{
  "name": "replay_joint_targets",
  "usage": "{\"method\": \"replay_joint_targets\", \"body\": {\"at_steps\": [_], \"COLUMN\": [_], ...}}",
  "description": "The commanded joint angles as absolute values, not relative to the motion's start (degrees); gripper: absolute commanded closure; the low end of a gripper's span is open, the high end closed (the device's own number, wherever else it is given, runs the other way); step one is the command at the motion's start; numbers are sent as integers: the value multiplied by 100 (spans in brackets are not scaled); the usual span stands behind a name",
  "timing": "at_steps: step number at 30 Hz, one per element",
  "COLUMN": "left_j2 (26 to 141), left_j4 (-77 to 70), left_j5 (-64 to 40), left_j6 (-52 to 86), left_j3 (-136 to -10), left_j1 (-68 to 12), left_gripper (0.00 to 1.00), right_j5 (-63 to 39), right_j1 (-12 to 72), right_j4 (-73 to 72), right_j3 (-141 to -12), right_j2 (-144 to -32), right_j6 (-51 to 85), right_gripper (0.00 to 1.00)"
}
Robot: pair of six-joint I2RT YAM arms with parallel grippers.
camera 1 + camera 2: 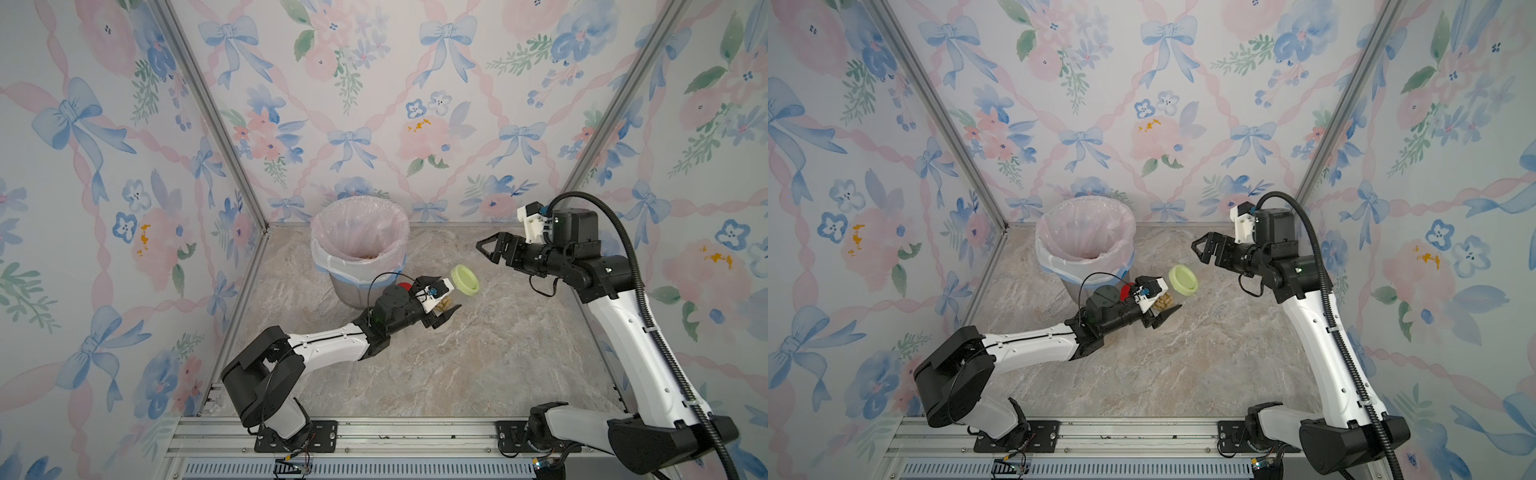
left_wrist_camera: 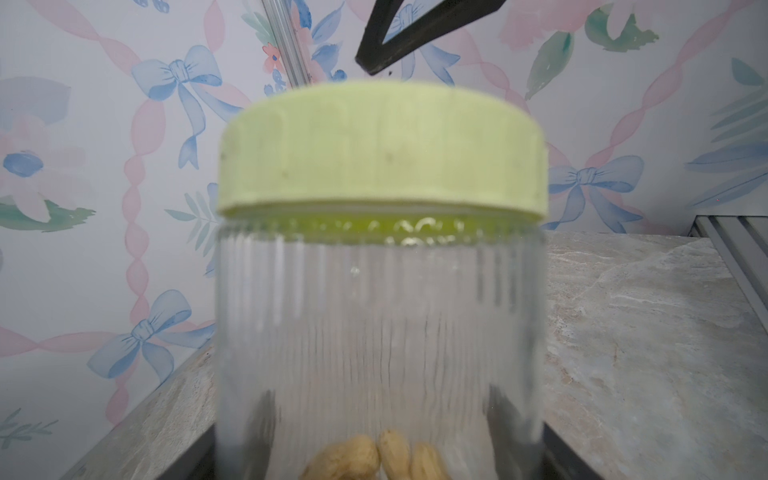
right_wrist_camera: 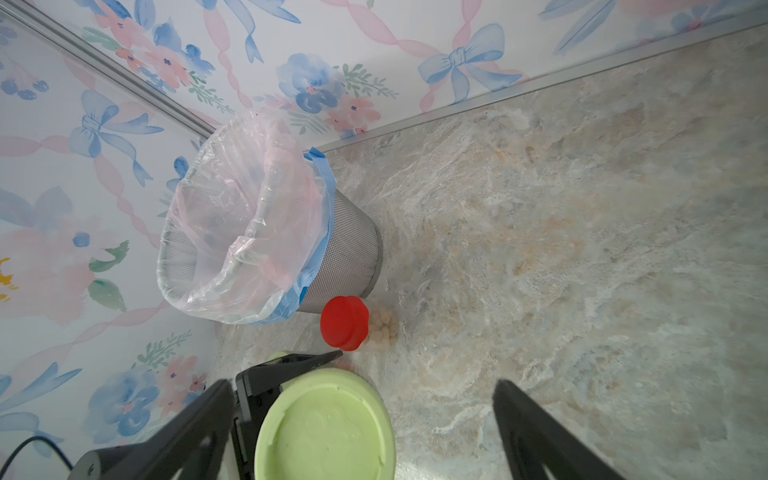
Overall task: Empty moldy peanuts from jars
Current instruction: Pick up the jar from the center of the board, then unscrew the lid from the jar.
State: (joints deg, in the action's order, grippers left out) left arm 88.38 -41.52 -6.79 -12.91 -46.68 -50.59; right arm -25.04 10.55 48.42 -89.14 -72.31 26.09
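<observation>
While left end effector (image 1: 448,296) grasps jar (image 1: 445,306), right end effector (image 1: 483,246) hangs released at one o'clock of lid (image 1: 464,281): straddle rim squarely, twist.

Left tool (image 1: 444,296) grips tilted green-lidded jar (image 1: 463,281).

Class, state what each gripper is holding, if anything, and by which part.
The left gripper holds the green-lidded jar by its clear body, below the lid. The right gripper is open, holding nothing.
</observation>
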Motion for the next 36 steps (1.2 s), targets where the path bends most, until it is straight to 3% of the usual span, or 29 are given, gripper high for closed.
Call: {"method": "replay_joint_targets", "body": {"at_steps": [1, 6, 19, 36], "left_j2": [8533, 8516, 8587, 8568], "left_j4": [-4599, -4698, -4717, -4728], "left_j5": [-390, -229, -264, -220], "left_j6": [-1479, -1560, -1696, -1759], "left_j3": [-4632, -4553, -4624, -4640], "left_j1": [-5088, -5124, -5133, -5149], "left_gripper": [65, 64, 65, 66], "right_j5": [-3812, -4016, -3370, -2979], "right_j1": [892, 1027, 1618, 1926], "right_j4": [5710, 6148, 6660, 6609], "right_j3": [-8986, -9218, -9712, -9757], "right_j2": [-7386, -7639, -8180, -8314], "right_j6": [2770, 2754, 2587, 2560], "right_gripper": [3, 6, 5, 4]}}
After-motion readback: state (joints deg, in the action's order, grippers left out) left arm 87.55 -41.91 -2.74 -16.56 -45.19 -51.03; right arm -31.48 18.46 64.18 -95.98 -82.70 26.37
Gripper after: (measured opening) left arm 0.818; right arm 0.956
